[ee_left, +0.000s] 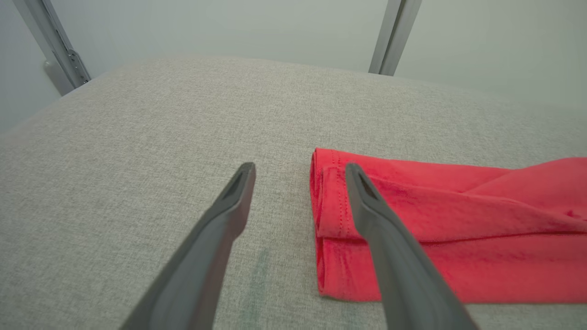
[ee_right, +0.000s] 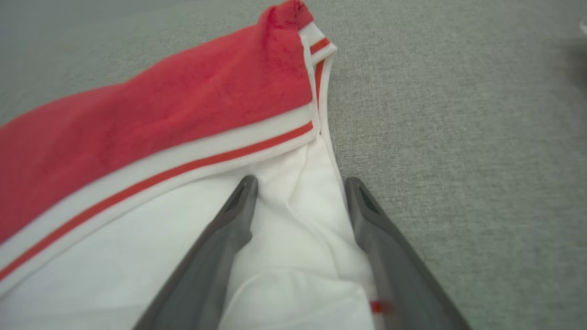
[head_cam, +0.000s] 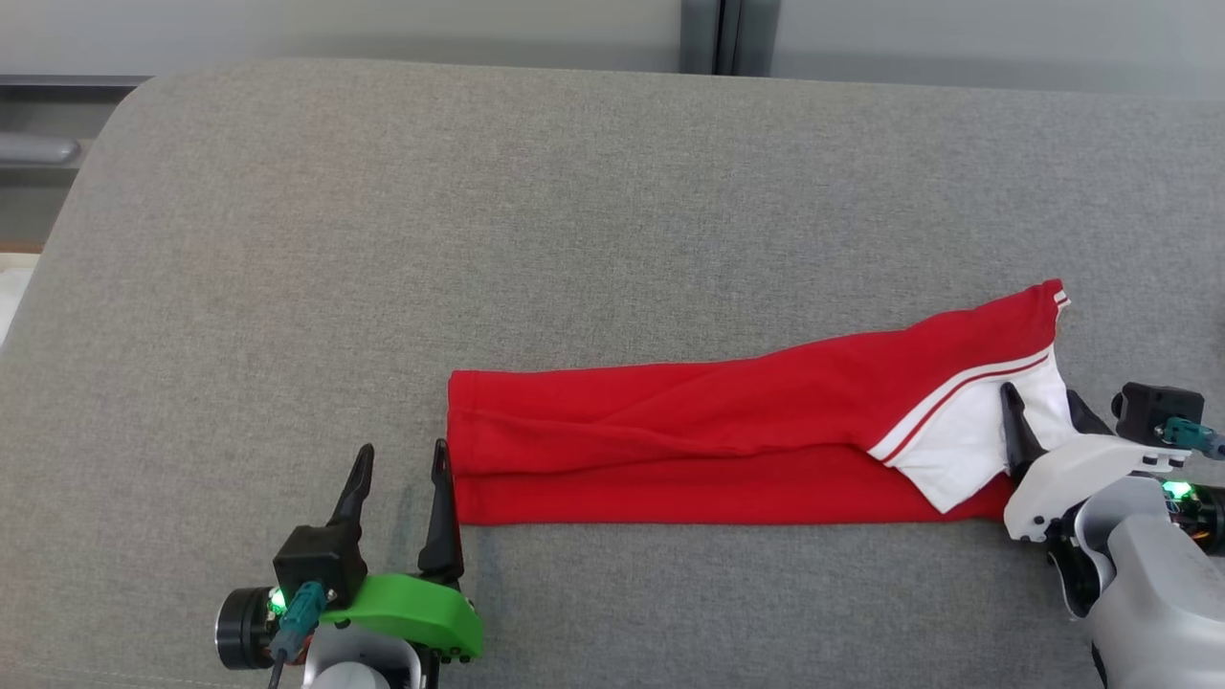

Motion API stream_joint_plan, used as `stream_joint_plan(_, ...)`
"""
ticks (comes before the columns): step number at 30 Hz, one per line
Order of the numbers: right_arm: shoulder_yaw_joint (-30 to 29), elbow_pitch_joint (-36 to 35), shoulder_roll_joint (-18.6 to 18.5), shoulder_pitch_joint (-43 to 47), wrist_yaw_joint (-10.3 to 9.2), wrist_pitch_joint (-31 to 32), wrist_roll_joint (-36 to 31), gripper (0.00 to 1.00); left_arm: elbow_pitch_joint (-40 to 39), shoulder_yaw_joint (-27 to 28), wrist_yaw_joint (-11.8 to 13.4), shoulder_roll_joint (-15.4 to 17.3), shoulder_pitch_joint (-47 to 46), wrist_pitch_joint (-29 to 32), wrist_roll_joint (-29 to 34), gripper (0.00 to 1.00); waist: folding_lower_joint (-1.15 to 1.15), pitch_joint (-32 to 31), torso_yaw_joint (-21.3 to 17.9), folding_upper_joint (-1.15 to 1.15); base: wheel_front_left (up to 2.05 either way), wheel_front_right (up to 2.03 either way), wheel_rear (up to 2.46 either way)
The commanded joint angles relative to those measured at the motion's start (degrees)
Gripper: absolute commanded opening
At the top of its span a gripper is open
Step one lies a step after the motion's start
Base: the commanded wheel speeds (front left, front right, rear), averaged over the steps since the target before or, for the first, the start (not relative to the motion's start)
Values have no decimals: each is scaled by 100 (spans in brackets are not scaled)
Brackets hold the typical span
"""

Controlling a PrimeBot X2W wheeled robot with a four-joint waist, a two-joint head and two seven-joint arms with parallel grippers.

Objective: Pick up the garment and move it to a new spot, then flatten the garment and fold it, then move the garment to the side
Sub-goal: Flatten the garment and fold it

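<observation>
The garment (head_cam: 718,431), red with a white red-striped part at its right end, lies folded into a long strip on the grey cushion (head_cam: 478,239). My left gripper (head_cam: 402,459) stands open at the strip's left end. In the left wrist view the left gripper (ee_left: 299,169) has one finger over the red hem of the garment (ee_left: 458,229) and the other over bare cushion. My right gripper (head_cam: 1041,397) is open at the strip's right end. In the right wrist view the right gripper (ee_right: 302,183) straddles loose white cloth of the garment (ee_right: 160,114).
The cushion's rounded corner and left edge (head_cam: 86,172) are at the upper left. A pale wall with a grey metal post (head_cam: 727,33) stands behind the far edge. Wide bare cushion lies beyond and left of the garment.
</observation>
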Motion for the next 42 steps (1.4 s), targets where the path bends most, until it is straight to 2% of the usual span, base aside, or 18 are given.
stream_joint_plan(1, -28, 323, -16, 218, -22, 97, 28, 0, -2, 2, 34, 25, -21, 2, -34, 100, 0, 20, -21, 0, 0, 0, 0)
stream_joint_plan(5, -285, 567, -163, 275, -42, -49, 109, 0, 21, 30, 28, 24, 46, 2, 4, 100, 0, 5, -205, 0, 0, 0, 0)
stream_joint_plan(9, -613, 316, -322, 273, -51, -164, 160, 0, 51, 35, -21, 24, 38, 2, 38, 100, 0, -43, -432, 0, 0, 0, 0)
stream_joint_plan(13, -892, -715, -194, 360, -15, -188, 128, 0, 74, -3, -16, 25, -1, 2, -6, 100, 0, -126, -634, 0, 0, 0, 0)
stream_joint_plan(16, -812, -1597, 8, 625, -14, -189, 213, 0, 98, -61, 4, 25, -15, 2, -55, 100, 0, -196, -724, 0, 0, 0, 0)
stream_joint_plan(22, 155, -2985, 436, 1034, -13, -190, 565, 0, 136, -151, 17, 26, 51, 2, -77, 100, 0, -309, -716, 0, 0, 0, 0)
stream_joint_plan(27, 1203, -3453, 602, 1177, -13, -191, 1085, 0, 140, -225, 14, 25, 127, 2, -75, 100, 0, -357, -446, 0, 0, 0, 0)
stream_joint_plan(37, 2785, -3088, 718, 721, -14, -183, 1967, 0, 134, -468, 43, 25, 138, 3, -84, 100, 0, -352, 488, 0, 0, 0, 0)
stream_joint_plan(42, 3238, -2846, 718, 452, -14, -194, 2310, 0, 150, -591, 61, 24, 171, 2, -100, 100, 0, -356, 847, 0, 0, 0, 0)
